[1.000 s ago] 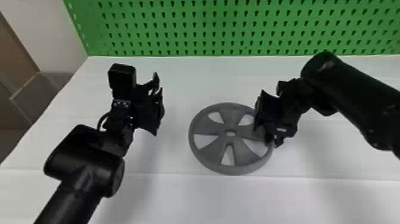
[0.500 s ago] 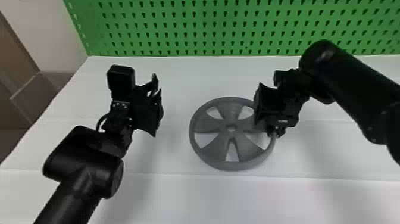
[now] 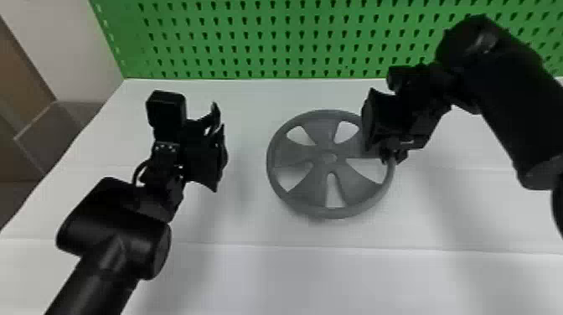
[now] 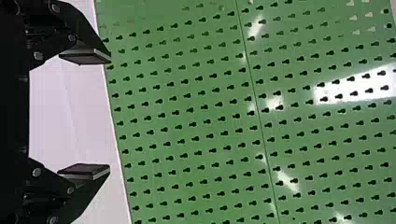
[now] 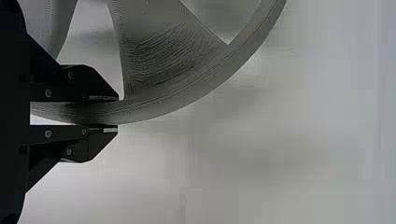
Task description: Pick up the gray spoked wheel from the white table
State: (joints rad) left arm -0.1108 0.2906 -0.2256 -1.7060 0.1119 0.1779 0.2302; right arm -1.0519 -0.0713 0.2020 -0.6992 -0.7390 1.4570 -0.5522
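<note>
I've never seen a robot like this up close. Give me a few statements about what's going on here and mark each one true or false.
1. The right gripper has its two fingers closed on the rim of the wheel. True.
2. The left gripper is holding the wheel too. False: its fingers are open, with nothing between them.
3. The wheel is a solid disc without openings. False: it has openings between its spokes.
4. A green board with rows of holes stands behind the white table. True.
5. The wheel is bright red. False: it is gray.
</note>
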